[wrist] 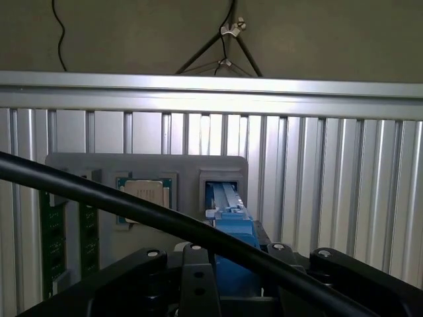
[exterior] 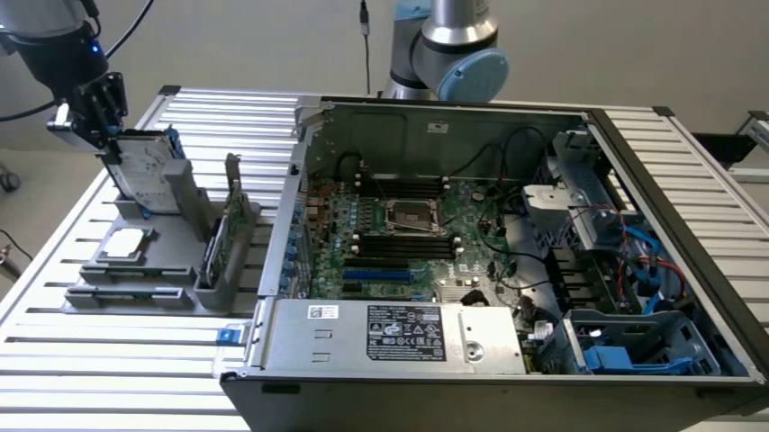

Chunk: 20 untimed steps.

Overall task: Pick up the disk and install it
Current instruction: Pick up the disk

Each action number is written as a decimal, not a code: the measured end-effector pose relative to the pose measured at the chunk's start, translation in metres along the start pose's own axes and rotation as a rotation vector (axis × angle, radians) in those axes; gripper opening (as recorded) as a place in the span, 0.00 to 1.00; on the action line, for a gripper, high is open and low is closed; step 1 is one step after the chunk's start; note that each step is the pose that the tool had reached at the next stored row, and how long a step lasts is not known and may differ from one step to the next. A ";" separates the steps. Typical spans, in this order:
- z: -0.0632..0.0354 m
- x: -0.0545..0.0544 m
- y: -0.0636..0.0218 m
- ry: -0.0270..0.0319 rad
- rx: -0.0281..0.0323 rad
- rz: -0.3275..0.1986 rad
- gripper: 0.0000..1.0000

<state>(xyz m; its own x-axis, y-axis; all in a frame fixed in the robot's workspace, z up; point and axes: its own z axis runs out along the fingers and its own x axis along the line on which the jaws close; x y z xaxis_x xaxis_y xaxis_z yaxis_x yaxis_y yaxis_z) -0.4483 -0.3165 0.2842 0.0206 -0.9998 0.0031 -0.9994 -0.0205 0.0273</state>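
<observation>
- Disk [exterior: 142,175] stands upright on its edge in a slot of the grey holder [exterior: 180,236], at the exterior view's left. Its lower end is inside the slot.
- The holder sits on the slatted table [exterior: 121,364], beside the open computer case [exterior: 481,121].
- My gripper [exterior: 106,135] sits at the disk's top end. In the wrist view the blue carrier [wrist: 231,231] lies right against my gripper [wrist: 228,284].
- I cannot tell whether I am clamped on the disk or only around it.
- A square silver chip [exterior: 126,243] lies flat in the holder's next pocket.
</observation>
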 end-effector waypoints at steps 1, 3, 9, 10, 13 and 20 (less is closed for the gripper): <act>0.0000 0.000 0.0000 0.0000 0.0001 0.000 0.33; -0.0006 0.000 0.0000 0.0000 0.0000 0.000 0.33; -0.0058 0.000 0.0002 0.0000 0.0000 0.000 0.33; -0.0065 0.000 0.0002 0.0000 0.0000 0.000 0.33; -0.0093 0.000 0.0003 0.0000 -0.0001 0.000 0.33; -0.0191 0.000 0.0005 0.0000 0.0000 0.000 0.33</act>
<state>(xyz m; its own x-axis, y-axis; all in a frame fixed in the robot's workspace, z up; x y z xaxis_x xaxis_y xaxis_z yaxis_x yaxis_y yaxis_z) -0.4483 -0.3165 0.3033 0.0206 -0.9998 0.0031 -0.9994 -0.0205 0.0274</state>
